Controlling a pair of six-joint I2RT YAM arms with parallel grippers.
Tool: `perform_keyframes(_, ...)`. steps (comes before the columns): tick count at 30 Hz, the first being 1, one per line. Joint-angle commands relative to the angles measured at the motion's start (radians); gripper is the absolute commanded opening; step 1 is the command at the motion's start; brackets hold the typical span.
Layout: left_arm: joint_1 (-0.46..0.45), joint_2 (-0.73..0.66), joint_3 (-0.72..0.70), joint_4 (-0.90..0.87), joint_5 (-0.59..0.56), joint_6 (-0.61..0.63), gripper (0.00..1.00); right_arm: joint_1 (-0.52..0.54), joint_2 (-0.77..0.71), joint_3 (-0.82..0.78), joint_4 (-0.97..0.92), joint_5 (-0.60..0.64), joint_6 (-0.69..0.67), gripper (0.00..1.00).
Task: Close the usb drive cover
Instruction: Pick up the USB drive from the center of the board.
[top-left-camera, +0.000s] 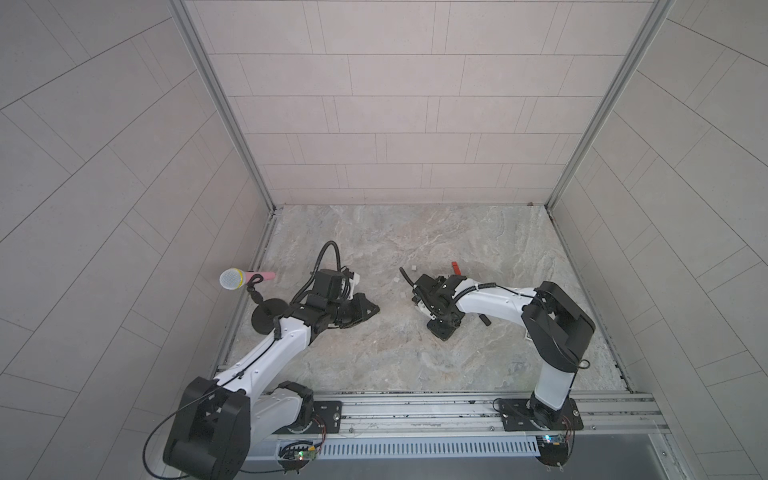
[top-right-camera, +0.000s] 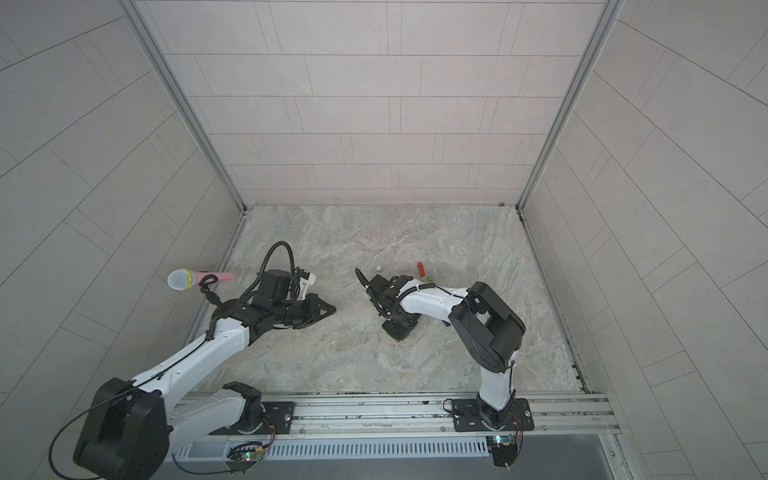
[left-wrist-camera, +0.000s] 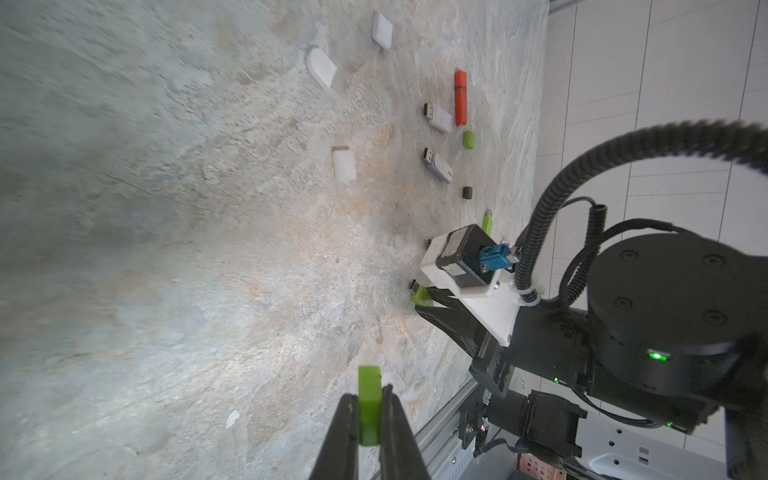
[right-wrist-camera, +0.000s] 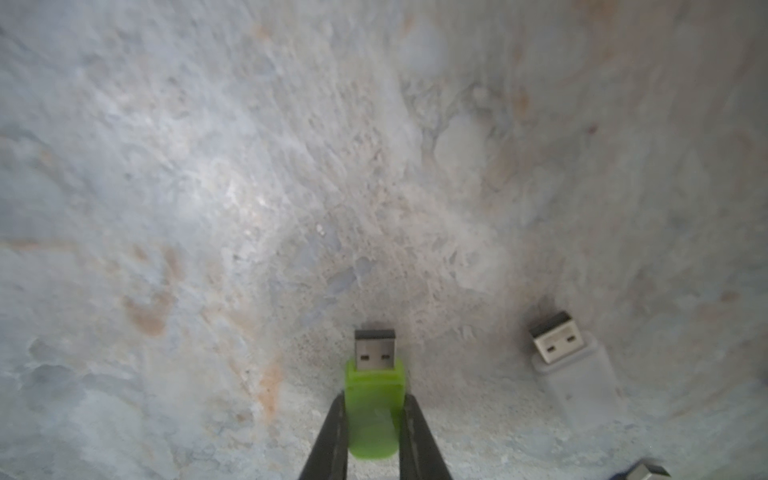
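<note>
Grasps done: left fingers (left-wrist-camera: 340, 440) clamp the green cap (left-wrist-camera: 369, 405), right fingers (right-wrist-camera: 332, 436) the green drive (right-wrist-camera: 374, 399); next, carry cap toward three o'clock onto plug (right-wrist-camera: 375, 351).

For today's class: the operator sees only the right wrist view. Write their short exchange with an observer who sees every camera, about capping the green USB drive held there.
Operator: My right gripper grips a green drive, uncapped. I see no matching cap. Where is it?
Observer: The left gripper is shut on a green cap, shown in the left wrist view.
Operator: Is that cap close to my drive?
Observer: Not yet. In both top views a stretch of bare table lies between the two grippers.
</note>
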Motion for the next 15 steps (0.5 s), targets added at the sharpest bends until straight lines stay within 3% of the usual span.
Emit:
perform_keyframes(1, -0.060, 0.041, 0.055, 0.057, 0.054, 0.039, 0.08, -0.003, -0.136, -0.064, 0.097, -0.030, -0.024, 0.15)
perform_keyframes(8, -0.205, 0.168, 0.155, 0.062, 0.146, 0.125, 0.08, -0.004, -0.460, -0.269, 0.310, -0.072, -0.168, 0.13)
perform_keyframes(15, -0.228, 0.221, 0.209, 0.062, 0.220, 0.157, 0.08, -0.001, -0.651, -0.408, 0.456, -0.100, -0.278, 0.13)
